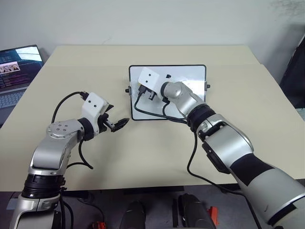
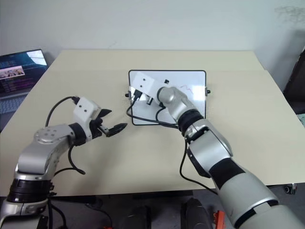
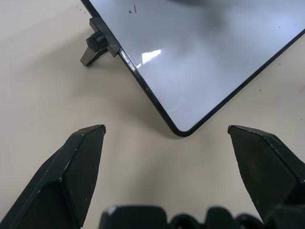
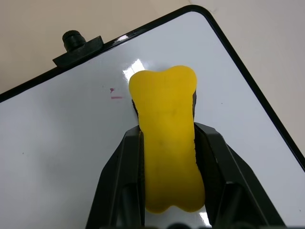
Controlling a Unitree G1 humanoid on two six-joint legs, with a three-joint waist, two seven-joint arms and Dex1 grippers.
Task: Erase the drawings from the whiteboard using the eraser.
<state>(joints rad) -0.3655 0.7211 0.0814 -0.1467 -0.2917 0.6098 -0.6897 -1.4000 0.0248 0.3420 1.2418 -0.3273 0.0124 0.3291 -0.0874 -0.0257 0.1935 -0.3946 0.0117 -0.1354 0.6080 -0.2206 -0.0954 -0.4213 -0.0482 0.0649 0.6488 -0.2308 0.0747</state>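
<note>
The whiteboard [image 1: 193, 76] lies flat on the table, and my right arm reaches across it. A thin red drawing [image 2: 187, 89] shows on its right half. Two small red marks [image 4: 114, 94] sit near the board's left edge, also seen as marks [image 3: 132, 8] in the left wrist view. My right gripper [image 4: 167, 130] is shut on the yellow eraser [image 4: 167, 143], which is over the board's left part, just beside the marks. My left gripper [image 1: 121, 123] hovers open above the table, near the board's near left corner [image 3: 180, 131], holding nothing.
An open laptop [image 1: 16, 67] stands at the table's far left edge. The beige table [image 1: 143, 157] has bare surface in front of the board. Black cables [image 1: 152, 112] from my right wrist trail over the board's near edge.
</note>
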